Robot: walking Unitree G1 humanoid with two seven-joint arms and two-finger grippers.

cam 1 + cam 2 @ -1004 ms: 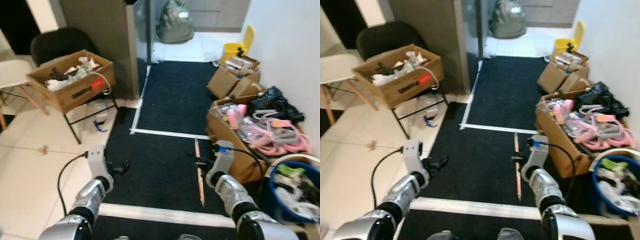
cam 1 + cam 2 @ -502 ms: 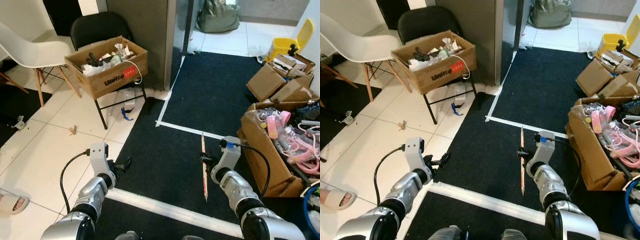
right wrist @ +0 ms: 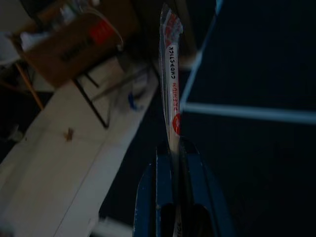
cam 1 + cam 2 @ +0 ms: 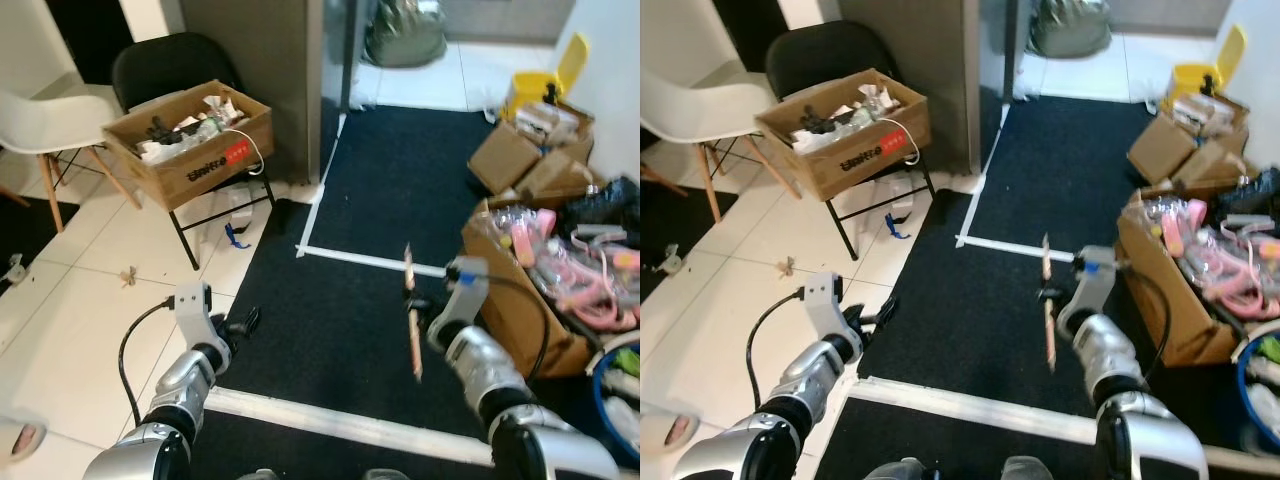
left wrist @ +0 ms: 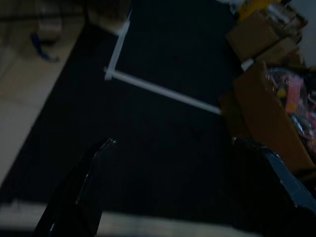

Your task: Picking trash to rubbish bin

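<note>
Right wrist view shows the right gripper [image 3: 175,153] clenched on a paper-wrapped chopstick packet [image 3: 171,94], its two black fingers [image 3: 164,170] pressed flat against the wrapper with the printed end sticking out beyond the tips. From the head views, that packet [image 4: 411,312] stands nearly upright at about 4 o'clock from frame centre, held above the black carpet [image 4: 390,200] just ahead of the right gripper [image 4: 418,306]. At 4 o'clock sits the blue rubbish bin [image 4: 622,400], partly cut off by the frame edge and already holding scraps, well apart from the packet. Between them stands an open cardboard box of pink items [image 4: 560,280]. The left gripper [image 4: 243,324] hangs low at 7 o'clock over the carpet's edge, fingers spread and released, as the left wrist view confirms with one finger [image 5: 81,192] on each side of bare dark carpet. At 10 o'clock a cardboard box of clutter [image 4: 190,145] rests on a black chair [image 4: 165,70], beside a white chair [image 4: 45,125]. White tape lines [image 4: 370,261] cross the carpet.
</note>
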